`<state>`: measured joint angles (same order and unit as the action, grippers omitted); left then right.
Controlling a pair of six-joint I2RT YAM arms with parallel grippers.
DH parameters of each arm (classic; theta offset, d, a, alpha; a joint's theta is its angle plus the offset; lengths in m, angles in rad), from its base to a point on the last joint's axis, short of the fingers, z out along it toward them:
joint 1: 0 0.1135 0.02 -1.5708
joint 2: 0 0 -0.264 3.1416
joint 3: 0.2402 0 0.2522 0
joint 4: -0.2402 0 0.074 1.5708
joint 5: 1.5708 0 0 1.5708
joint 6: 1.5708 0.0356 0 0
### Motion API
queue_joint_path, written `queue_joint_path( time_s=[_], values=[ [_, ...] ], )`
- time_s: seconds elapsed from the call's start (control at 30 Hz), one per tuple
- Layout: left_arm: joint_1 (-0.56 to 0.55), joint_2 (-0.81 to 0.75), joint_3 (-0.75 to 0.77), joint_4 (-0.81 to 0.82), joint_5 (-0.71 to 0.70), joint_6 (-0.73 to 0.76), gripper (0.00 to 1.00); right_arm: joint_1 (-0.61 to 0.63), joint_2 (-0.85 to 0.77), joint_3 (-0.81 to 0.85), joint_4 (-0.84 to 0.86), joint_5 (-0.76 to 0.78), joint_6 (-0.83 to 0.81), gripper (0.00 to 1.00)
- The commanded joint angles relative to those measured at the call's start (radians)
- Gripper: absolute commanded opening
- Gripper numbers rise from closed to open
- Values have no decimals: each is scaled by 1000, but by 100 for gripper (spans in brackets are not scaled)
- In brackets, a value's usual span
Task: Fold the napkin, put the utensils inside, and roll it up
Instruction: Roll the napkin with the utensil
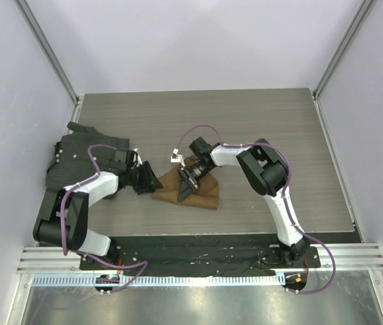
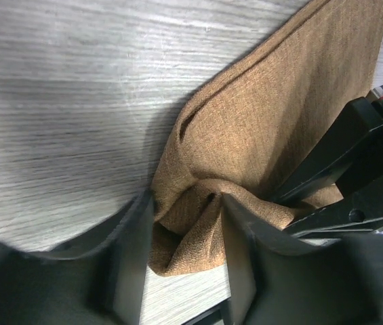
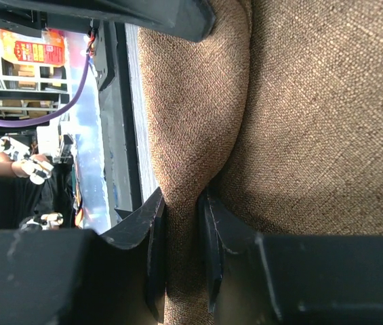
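Observation:
The tan-brown napkin (image 1: 205,193) lies bunched and partly folded on the table's middle. My right gripper (image 1: 190,184) reaches down onto it from the far side and is shut on a raised ridge of the napkin (image 3: 313,101), the cloth pinched tight in the right gripper (image 3: 181,196). My left gripper (image 1: 152,181) is at the napkin's left corner. In the left wrist view the left gripper (image 2: 184,203) has a crumpled corner of the napkin (image 2: 266,122) between its closing jaws. The utensils are out of view.
A dark grey-black textured mat (image 1: 76,159) lies crumpled at the table's left edge, under the left arm. The right arm's black fingers (image 2: 340,156) show beside the cloth in the left wrist view. Grey walls (image 1: 15,101) close in both sides.

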<state>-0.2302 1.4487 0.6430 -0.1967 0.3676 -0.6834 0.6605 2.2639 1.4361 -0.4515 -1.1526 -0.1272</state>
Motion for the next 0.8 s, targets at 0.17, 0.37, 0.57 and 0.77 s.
queue_joint_path(
  time_s=[0.17, 0.37, 0.57, 0.77],
  values=[
    [2, 16, -17, 3, -2, -13, 15, -13, -24, 24, -10, 148, 0, 40],
    [2, 35, 9, -43, -28, -4, 0, -10, -188, 41, -13, 296, 20, 59],
    [2, 56, 32, -84, -56, -4, 0, 137, -407, -104, 100, 844, -87, 71],
    [3, 78, 52, -89, -48, -4, 0, 318, -506, -293, 300, 1096, -201, 75]
  ],
)
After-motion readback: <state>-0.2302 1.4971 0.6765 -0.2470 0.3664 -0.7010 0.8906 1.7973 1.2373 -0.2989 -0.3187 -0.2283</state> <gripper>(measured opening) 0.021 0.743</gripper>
